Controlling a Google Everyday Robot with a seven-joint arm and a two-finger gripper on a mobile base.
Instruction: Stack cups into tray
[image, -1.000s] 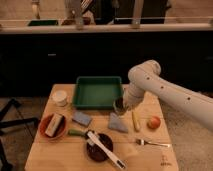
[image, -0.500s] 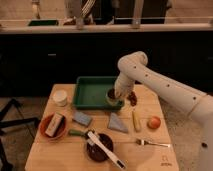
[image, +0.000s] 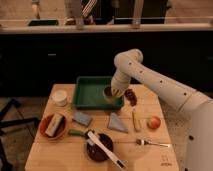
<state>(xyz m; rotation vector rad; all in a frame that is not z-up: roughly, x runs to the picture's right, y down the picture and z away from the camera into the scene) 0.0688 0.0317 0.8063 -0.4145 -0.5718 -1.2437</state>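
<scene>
The green tray (image: 89, 85) sits at the back middle of the wooden table. My gripper (image: 114, 92) is over the tray's right end, shut on the rim of the dark grey-green cup (image: 107, 93), which is upright at the tray's right part. I cannot tell whether the cup rests on the tray floor. The cream-white cup (image: 60, 97) stands on the table left of the tray, apart from it.
An orange-red bowl (image: 46, 133) holding a pale block is at front left. A dark-brown bowl (image: 94, 153) with a white-handled tool is at front middle. Two grey sponges (image: 81, 118) (image: 117, 123), a yellow piece (image: 135, 120), a round fruit (image: 154, 122), a fork (image: 152, 143) and dark grapes (image: 131, 95) lie nearby.
My gripper has carried the grey-green cup left from the tray's front right corner to the tray's right part. The other things have not moved.
</scene>
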